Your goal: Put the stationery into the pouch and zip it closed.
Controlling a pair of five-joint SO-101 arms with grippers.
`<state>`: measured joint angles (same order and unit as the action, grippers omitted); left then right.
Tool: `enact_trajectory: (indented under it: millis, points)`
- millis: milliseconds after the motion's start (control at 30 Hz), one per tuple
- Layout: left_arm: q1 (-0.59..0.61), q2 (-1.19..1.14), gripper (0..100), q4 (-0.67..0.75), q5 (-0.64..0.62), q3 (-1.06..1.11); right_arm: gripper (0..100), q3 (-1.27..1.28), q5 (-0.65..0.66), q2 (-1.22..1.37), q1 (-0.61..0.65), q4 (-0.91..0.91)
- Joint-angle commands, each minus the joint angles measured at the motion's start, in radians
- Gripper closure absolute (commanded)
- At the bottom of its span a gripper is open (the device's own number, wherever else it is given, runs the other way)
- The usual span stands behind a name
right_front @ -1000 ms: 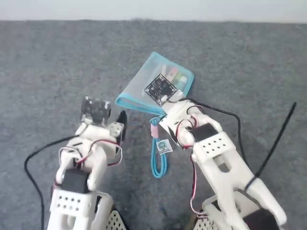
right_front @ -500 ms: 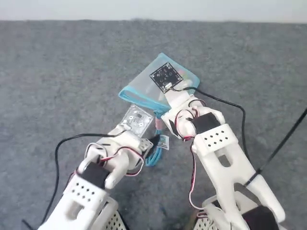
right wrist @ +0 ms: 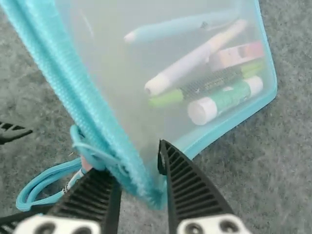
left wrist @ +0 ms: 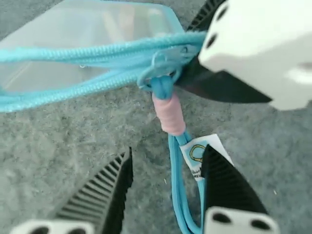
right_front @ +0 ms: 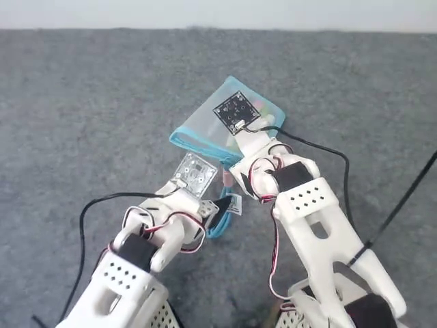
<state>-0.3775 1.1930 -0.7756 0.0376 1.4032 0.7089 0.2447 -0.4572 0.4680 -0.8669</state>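
Pouch [right_front: 201,126] lies mid-counter, with the stationery [right wrist: 204,73] inside, seen through its clear side. Right hand [right wrist: 139,170] is clamped on the pouch's zipper-end corner. Left hand [left wrist: 168,153] is part open, straddling the pull cord [left wrist: 168,114] below the slider and gripping nothing.

Risk: closing on slack cord would tug without moving the slider, and the right hand could slip off the corner.

Counter [right_front: 82,102] has a grey felt-like cover. A pale wall [right_front: 205,14] runs behind.
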Motion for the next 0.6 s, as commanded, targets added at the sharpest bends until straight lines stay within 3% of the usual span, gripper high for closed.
enact_trajectory:
  millis: [0,300,567]
  points:
    - [-0.006,0.086,78,0.031,-0.020,0.004,99.3,-0.003,-0.018,-0.002,-0.015,-0.018]
    - [0.029,0.126,78,0.037,-0.023,0.018,99.3,0.044,0.037,-0.030,0.091,-0.022]
    - [0.029,0.121,78,0.061,-0.023,0.024,99.3,0.144,0.044,-0.302,0.099,-0.022]
